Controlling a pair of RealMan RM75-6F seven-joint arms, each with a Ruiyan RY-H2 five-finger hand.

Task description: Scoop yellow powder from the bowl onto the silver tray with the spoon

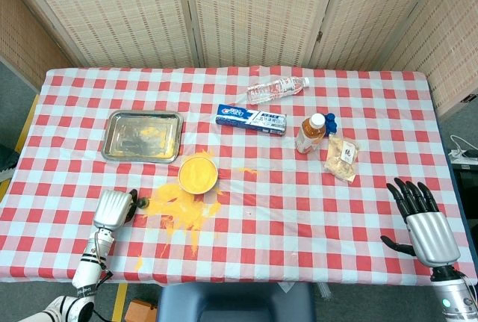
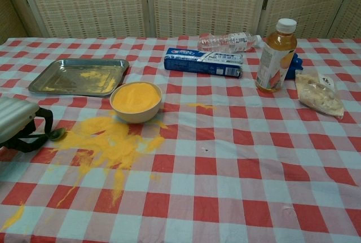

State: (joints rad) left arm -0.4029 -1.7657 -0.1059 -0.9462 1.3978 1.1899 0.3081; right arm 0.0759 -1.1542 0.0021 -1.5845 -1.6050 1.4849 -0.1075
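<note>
Chest view: spoon (image 2: 56,135) lies at left hand's (image 2: 20,124) curled fingertips.

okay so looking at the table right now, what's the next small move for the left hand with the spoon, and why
Probably lift the left hand and carry the spoon right, over the bowl. The hand sits low at the table's near left edge, spoon tip at the spilled powder, while the bowl is full and the silver tray holds only a little.
</note>
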